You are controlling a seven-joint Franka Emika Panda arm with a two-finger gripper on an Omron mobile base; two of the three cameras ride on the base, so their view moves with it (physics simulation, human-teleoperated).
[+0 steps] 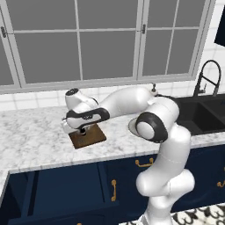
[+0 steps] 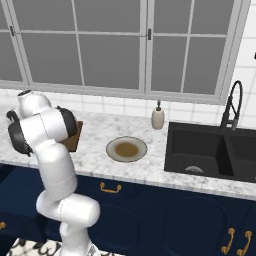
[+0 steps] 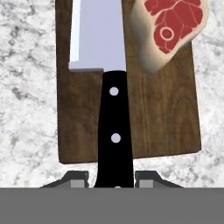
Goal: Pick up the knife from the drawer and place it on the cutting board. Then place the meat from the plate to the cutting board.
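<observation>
In the hand view my gripper (image 3: 113, 180) is shut on the black handle of the knife (image 3: 114, 113), whose silver blade points away over the dark-brown cutting board (image 3: 162, 118). The meat (image 3: 168, 30), red on top with pale sides, rests on the board's far right part, beside the blade. From the left base view the gripper (image 1: 82, 131) hangs low over the cutting board (image 1: 92, 137) on the marble counter. The plate (image 2: 112, 145) sits to the board's right with a bare brownish centre. The navy drawer (image 1: 57, 193) lies below the counter.
A black sink (image 2: 215, 150) with a dark tap (image 2: 231, 107) sits at the counter's right end. A soap bottle (image 2: 158, 117) stands against the tiled wall behind the plate. Navy cabinet doors with brass pulls (image 2: 110, 188) run under the counter. Windows line the back.
</observation>
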